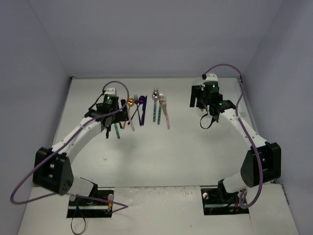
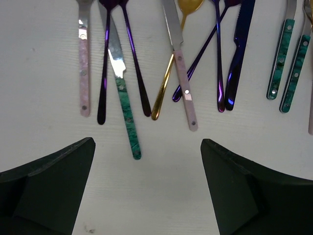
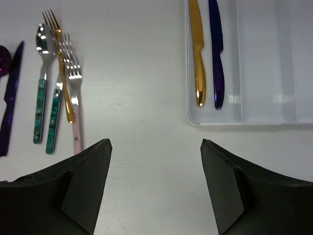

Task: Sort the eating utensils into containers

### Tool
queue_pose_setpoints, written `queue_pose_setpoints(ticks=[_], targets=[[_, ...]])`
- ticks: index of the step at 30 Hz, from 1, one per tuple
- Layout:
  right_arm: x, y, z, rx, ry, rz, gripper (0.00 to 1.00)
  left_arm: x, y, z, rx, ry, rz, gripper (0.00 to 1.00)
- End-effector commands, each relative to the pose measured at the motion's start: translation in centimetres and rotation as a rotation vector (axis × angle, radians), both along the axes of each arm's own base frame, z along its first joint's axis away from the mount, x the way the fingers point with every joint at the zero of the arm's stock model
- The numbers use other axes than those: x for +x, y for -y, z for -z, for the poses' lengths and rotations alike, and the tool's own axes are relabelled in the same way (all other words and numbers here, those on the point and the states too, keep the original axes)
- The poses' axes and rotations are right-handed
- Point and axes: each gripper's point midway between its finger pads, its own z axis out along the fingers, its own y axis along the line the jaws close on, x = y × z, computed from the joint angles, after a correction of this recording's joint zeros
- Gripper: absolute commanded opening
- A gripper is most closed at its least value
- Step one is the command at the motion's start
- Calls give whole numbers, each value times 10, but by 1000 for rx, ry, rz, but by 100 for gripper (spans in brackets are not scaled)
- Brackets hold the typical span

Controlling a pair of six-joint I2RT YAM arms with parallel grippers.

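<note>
Right wrist: glossy gold knife (image 3: 197, 54) in white tray (image 3: 259, 63).

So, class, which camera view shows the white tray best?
The right wrist view: the tray fills the upper right, dividers clear, with a gold knife and a dark blue knife in its leftmost visible compartment. In the top view it cannot be made out against the white table. The left wrist view misses it.

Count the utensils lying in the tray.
2: a gold knife and a blue knife, side by side in one compartment of the tray. It is cropped; more may be hidden.
</note>
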Motion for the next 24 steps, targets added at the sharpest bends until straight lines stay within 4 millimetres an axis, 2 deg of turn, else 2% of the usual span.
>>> queue_pose_setpoints(ticks=[1, 5, 9, 11, 15, 19, 24], targets=[[-11, 7, -14, 79, 75, 79, 71, 39, 17, -1, -25, 34, -120, 78], [-24, 5, -9, 99, 66, 59, 71, 69, 28, 14, -3, 9, -158, 67], [-32, 1, -6, 122, 56, 35, 71, 93, 32, 21, 33, 8, -179, 61], [-35, 0, -2, 123, 48, 28, 71, 101, 31, 35, 68, -23, -181, 59], [-39, 0, 1, 121, 41, 21, 71, 117, 36, 45, 94, -45, -181, 55], [-38, -3, -3, 133, 65, 8, 71, 127, 35, 57, 114, -66, -191, 49], [-39, -3, 0, 133, 63, 3, 71, 129, 34, 77, 118, -104, -199, 44]])
